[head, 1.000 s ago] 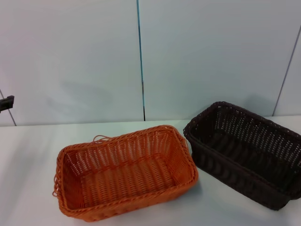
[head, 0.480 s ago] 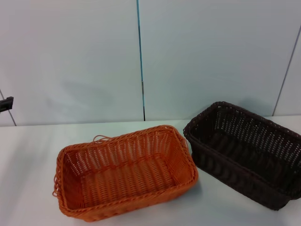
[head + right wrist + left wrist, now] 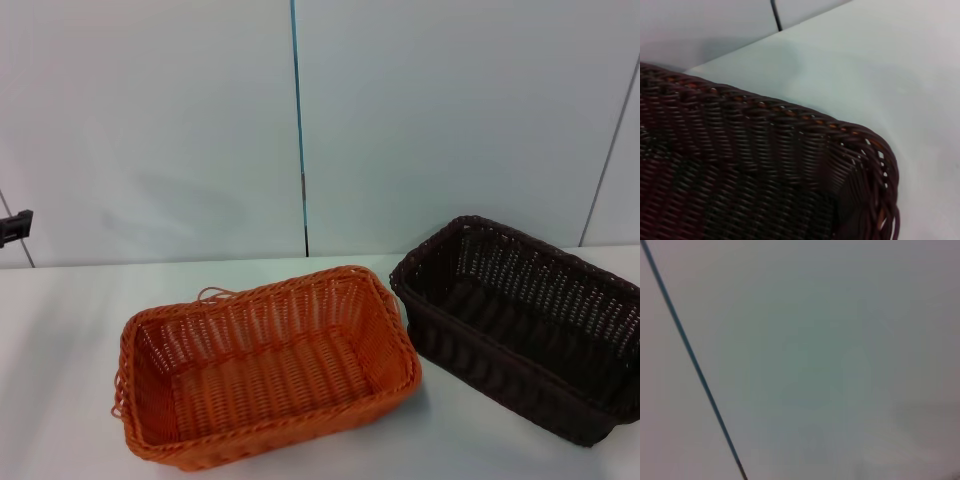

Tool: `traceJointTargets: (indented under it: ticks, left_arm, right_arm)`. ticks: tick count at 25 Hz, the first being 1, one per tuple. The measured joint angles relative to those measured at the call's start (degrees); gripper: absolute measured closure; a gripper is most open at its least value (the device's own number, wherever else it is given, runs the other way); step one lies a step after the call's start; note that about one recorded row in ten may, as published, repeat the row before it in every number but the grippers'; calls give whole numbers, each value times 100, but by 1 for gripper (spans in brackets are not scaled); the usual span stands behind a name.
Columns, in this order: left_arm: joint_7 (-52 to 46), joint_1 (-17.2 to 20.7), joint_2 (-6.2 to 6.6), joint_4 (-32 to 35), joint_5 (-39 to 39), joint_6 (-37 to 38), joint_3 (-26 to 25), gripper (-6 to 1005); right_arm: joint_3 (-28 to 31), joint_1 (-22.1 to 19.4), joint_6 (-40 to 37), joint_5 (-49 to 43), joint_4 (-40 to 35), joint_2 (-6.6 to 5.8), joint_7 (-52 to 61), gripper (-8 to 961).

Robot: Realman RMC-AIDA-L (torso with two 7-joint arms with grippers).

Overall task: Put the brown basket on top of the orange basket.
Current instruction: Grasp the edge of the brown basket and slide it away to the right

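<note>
the orange basket [image 3: 268, 372] sits in the lower left-centre of the head view on the white table [image 3: 60, 330], open side up, with loose strand loops sticking out at its far rim and left edge. just beside it, in the lower right, the brown basket [image 3: 520, 320] stands on the same table, angled so that its near corner comes close to the orange one's right end (whether they touch cannot be told). behind both rises a pale wall [image 3: 150, 120] with a thin dark seam running down it. the right wrist view looks closely down on a braided corner of the brown basket [image 3: 765, 165]. neither tool shows in any view, so their state cannot be told.
</note>
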Motion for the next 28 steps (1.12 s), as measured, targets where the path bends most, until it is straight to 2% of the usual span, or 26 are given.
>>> traceJointTargets:
  ticks: [13,22,27,28]
  left_arm:
    - [68,-4,-1,-7,69,-14,8,277]
    - [68,13,-16,-14,150,-78,10,277]
    - [69,17,-26,-15,150,-78,9,277]
    - [69,16,-30,-15,150,-78,9,277]
  right_arm:
    - [-224,-23,824,390,-602,16,6,231]
    - [-275,-21,811,451,-609,5,-3,233]
    - [-489,-22,817,420,-590,-9,-18,420]
    - [-513,-20,821,409,-589,-10,-15,490]
